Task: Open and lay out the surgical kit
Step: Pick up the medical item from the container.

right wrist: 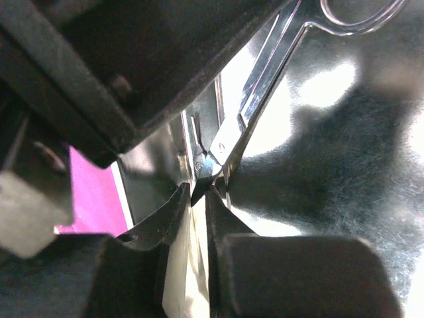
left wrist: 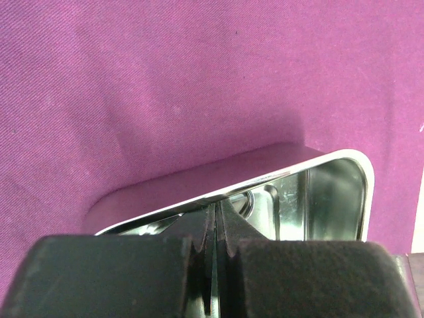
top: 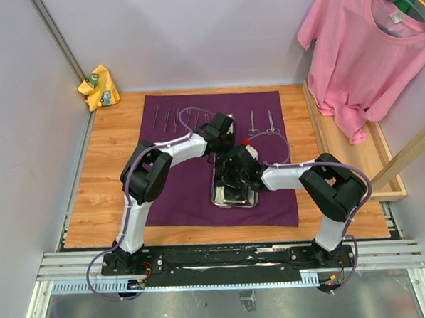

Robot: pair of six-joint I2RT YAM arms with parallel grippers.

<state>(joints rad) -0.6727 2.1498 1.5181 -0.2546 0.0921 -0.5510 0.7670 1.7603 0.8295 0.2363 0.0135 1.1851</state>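
Far left of cloth wrap (top: pixel 179 196), yellow rag (top: pixel 98 86); print illegible

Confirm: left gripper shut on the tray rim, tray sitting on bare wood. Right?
Not bare wood. The steel tray sits on the purple cloth, per the top view; the left gripper is shut on its rim.

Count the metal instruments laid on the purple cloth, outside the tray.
About 8 visible: six slim ones in a row at far left, two ring-handled ones at far right. The arms and cable may hide more.
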